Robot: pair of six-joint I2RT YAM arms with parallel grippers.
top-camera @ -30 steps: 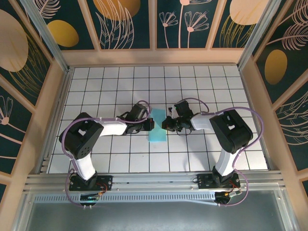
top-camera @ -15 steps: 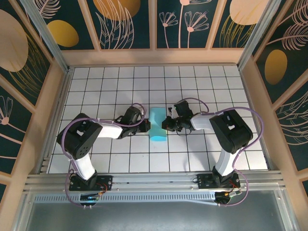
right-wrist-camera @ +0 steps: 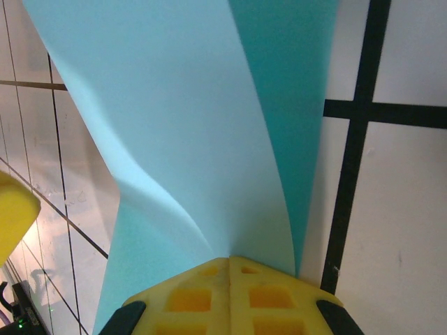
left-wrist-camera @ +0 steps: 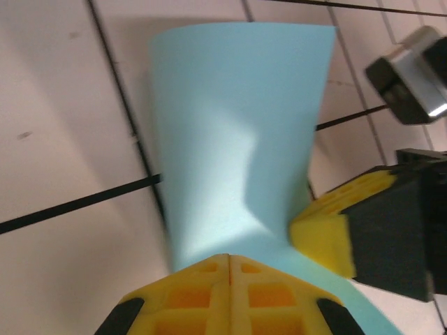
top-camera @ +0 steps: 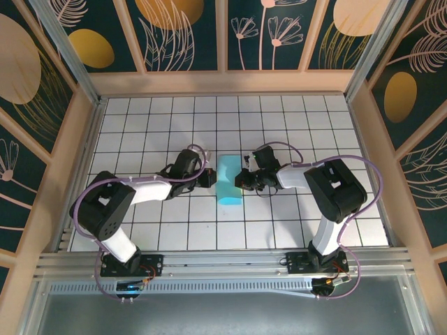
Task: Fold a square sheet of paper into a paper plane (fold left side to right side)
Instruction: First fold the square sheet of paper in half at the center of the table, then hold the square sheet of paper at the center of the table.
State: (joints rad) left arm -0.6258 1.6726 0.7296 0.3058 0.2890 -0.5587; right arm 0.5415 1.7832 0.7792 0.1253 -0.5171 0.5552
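Observation:
The square sheet of paper [top-camera: 228, 181] lies folded over as a turquoise band on the grid table, its upper layer bulging up. My left gripper [top-camera: 211, 179] is at its left edge, shut. In the left wrist view the closed yellow fingertips [left-wrist-camera: 209, 269] are raised above the table. My right gripper [top-camera: 242, 183] is at the sheet's right edge, also shut. In the right wrist view its closed tips [right-wrist-camera: 244, 269] press on the sheet [right-wrist-camera: 188, 118], and a buckle runs to them. No paper shows between either pair of jaws.
The white grid table [top-camera: 300, 132] is fenced by wooden walls [top-camera: 223, 82]. In the left wrist view the right gripper's yellow finger [left-wrist-camera: 328, 230] stands close beside the sheet, with its black body behind it.
My left gripper has drawn back leftward off the sheet to its left edge. The sheet now looks wider and puffed up. The right arm has stayed put.

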